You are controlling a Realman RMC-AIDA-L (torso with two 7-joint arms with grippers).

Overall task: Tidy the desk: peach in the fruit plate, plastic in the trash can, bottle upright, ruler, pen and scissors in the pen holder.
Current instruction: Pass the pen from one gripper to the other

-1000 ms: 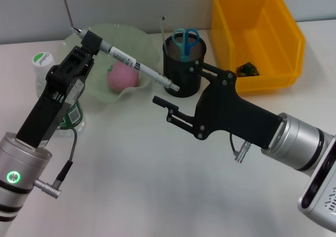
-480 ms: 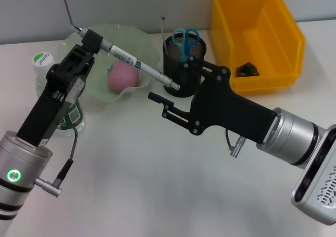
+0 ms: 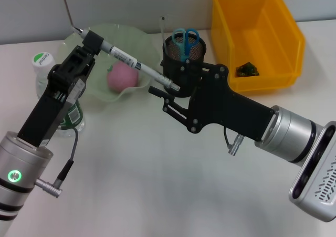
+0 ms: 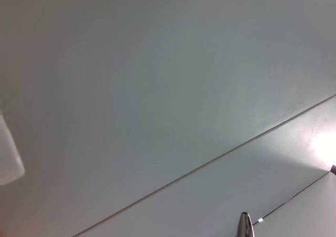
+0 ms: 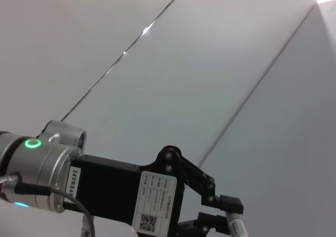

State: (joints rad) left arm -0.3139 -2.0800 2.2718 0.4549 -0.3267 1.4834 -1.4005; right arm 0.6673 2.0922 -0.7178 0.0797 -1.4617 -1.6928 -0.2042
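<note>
My left gripper [image 3: 90,42] is shut on the pen [image 3: 137,65], held slanted in the air over the fruit plate [image 3: 139,37]; the pen's tip [image 4: 244,224] shows in the left wrist view. My right gripper [image 3: 175,80] stands open in front of the pen holder [image 3: 178,69], with the pen's lower end between its fingers. The peach [image 3: 122,78] lies in the fruit plate. Scissors [image 3: 185,39] and the ruler [image 3: 163,28] stand in the pen holder. The bottle [image 3: 43,61] stands upright behind my left arm. The right wrist view shows my left gripper [image 5: 210,205] with the pen [image 5: 237,229].
The yellow trash can [image 3: 278,24] sits at the back right with a dark green scrap [image 3: 247,69] inside. The white desk [image 3: 136,179] stretches toward the front below both arms. A grey wall rises behind the desk.
My right gripper has moved left and a little back, closing in around the pen's lower end. The left arm and the pen have stayed put.
</note>
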